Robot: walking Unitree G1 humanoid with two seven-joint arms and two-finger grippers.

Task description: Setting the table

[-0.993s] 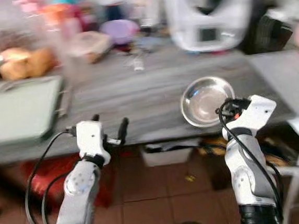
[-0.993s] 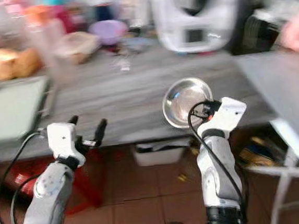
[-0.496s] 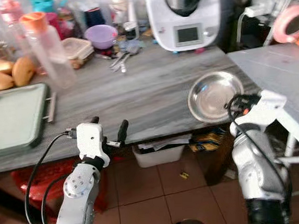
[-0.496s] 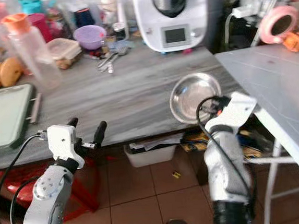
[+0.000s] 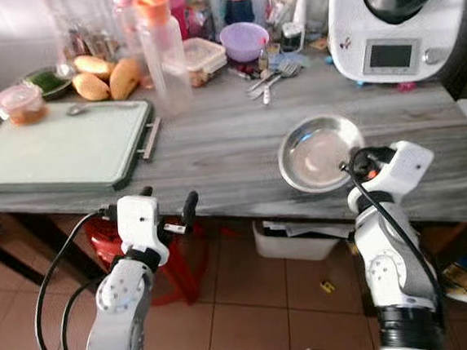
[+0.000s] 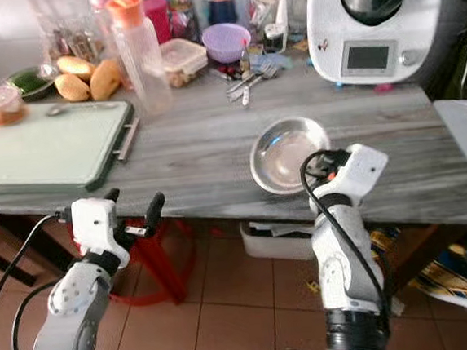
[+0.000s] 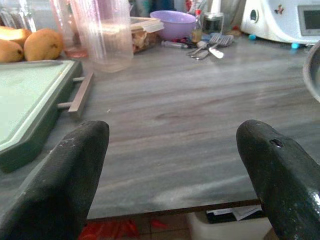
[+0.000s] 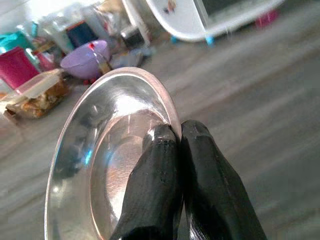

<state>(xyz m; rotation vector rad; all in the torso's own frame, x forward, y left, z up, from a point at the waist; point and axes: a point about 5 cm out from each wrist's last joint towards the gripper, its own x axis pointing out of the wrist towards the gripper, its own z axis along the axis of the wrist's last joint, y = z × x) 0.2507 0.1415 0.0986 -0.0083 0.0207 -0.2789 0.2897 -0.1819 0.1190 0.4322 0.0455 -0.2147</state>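
Observation:
A shallow steel bowl (image 5: 313, 152) sits over the grey wooden table (image 5: 214, 144), close to its front edge. My right gripper (image 5: 352, 167) is shut on the bowl's near rim. In the right wrist view both black fingertips (image 8: 165, 142) pinch that rim, one inside the steel bowl (image 8: 100, 155) and one outside, and the bowl looks tilted. My left gripper (image 5: 169, 203) hovers open in front of the table edge, holding nothing. In the left wrist view my left gripper (image 7: 170, 165) faces bare table (image 7: 190, 115) between its spread fingers.
A green tray (image 5: 51, 150) lies at the table's left. Behind stand a clear bottle with an orange cap (image 5: 161, 50), mangoes (image 5: 106, 75), a purple bowl (image 5: 244, 39), forks (image 5: 270, 77) and a white kitchen machine (image 5: 400, 21). A red stool (image 5: 183, 257) and white bin (image 5: 292, 239) sit underneath.
The whole picture has swung, bringing the green tray fully into view, so the camera moved. The right gripper keeps its hold on the bowl's rim. The left gripper stays open.

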